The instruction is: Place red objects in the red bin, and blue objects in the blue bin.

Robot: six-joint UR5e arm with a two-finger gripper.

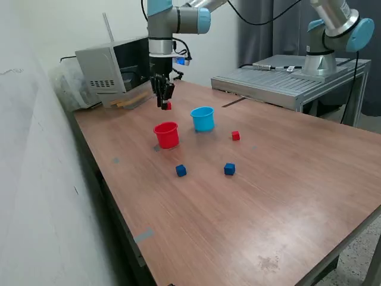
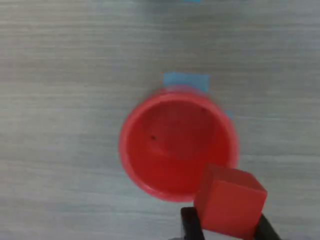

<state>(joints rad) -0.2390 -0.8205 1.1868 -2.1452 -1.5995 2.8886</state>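
Nearby, blue cup point(image 1: 203, 118), loose red cube point(image 1: 236, 136), two blue cubes point(image 1: 181, 171)

No text, label, brand, number or sign can be read in either view. In the exterior view, the grey box-shaped appliance point(image 1: 107, 71) at the far end of the brown wooden table point(image 1: 250, 202) shows only a grille of small vents on its face, with no lettering that can be made out. The small round red plastic cup point(image 2: 177, 142) seen from the wrist view is plain inside and carries no marking. A patch of light blue tape point(image 2: 186, 80) lies on the table just beside it, and it is blank too.
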